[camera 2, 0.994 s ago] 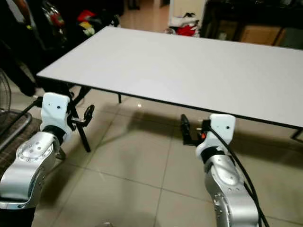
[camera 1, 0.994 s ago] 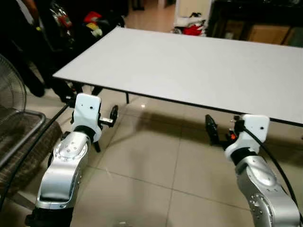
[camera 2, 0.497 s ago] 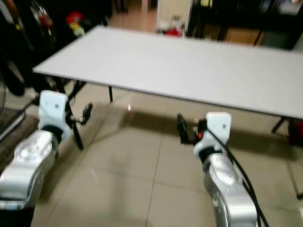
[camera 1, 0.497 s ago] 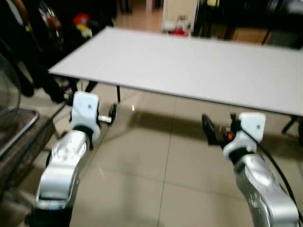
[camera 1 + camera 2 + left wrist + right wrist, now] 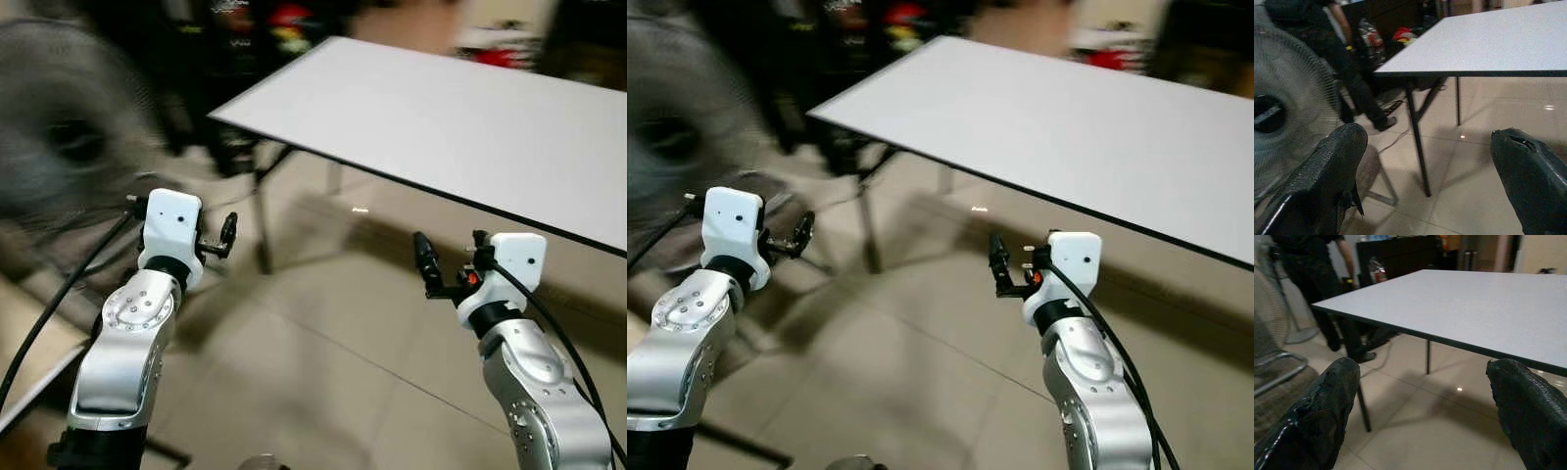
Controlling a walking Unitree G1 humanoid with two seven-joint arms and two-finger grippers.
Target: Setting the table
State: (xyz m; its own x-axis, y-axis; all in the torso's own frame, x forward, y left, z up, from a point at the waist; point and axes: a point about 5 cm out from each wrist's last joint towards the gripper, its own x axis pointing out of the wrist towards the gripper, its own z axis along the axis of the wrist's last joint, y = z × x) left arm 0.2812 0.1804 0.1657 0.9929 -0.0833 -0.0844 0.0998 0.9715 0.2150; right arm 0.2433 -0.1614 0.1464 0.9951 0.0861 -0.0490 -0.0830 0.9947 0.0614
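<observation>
Ahead of the robot stands the white desk (image 5: 460,117), its top bare as far as it shows, with no plates or cutlery in sight, so the things for setting it are somewhere out of view. The head views are smeared, which suggests the robot is turning or walking, and the likely trouble is a bump: the dark edge of the desk sits just beyond both raised arms, and a thin black leg (image 5: 1417,142) drops to the tiled floor (image 5: 323,372) close by. A big fan (image 5: 1283,107) stands to the left, a cable trails over the tiles near it, and a person in dark clothes (image 5: 1337,54) stands past the desk's corner. The left end effector (image 5: 223,235) is spread wide and empty, touching nothing. The right end effector (image 5: 424,266) is likewise released, fingers well apart, carrying nothing.
</observation>
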